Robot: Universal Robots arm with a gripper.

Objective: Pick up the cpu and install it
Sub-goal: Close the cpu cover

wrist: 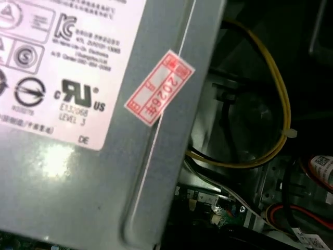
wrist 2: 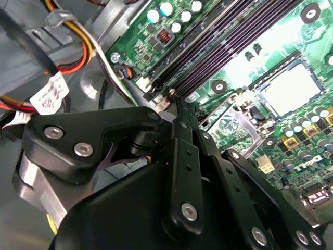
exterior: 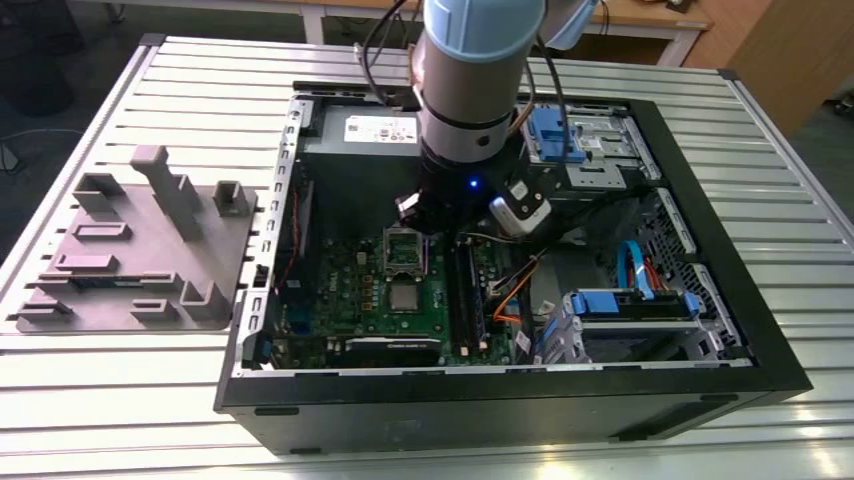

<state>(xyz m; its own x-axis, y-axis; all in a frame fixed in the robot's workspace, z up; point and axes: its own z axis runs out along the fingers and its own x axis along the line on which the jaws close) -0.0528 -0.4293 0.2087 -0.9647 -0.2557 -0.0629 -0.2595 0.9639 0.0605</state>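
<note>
The cpu (exterior: 404, 296) is a pale silvery square lying flat inside a dark square frame on the green board (exterior: 354, 290), near the middle of the open computer case. In the second wrist view the cpu (wrist 2: 292, 89) shows bright, with a hinged metal plate (wrist 2: 233, 127) standing open beside it. My gripper (wrist 2: 174, 101) hangs over the board next to that plate, a short way from the cpu. Its black fingers (wrist 2: 179, 156) run close together to one tip, shut, with nothing seen between them. In the exterior view the arm's wrist (exterior: 461, 150) covers the gripper.
The grey power-supply box (wrist: 78, 156) with labels lies close by, a yellow cable (wrist: 283, 94) looping beside it. Black memory slots (wrist 2: 218, 47) run past the fingers. Blue drive cages (exterior: 627, 300) fill the case's right side. A grey fixture tray (exterior: 134, 250) sits on the slatted table.
</note>
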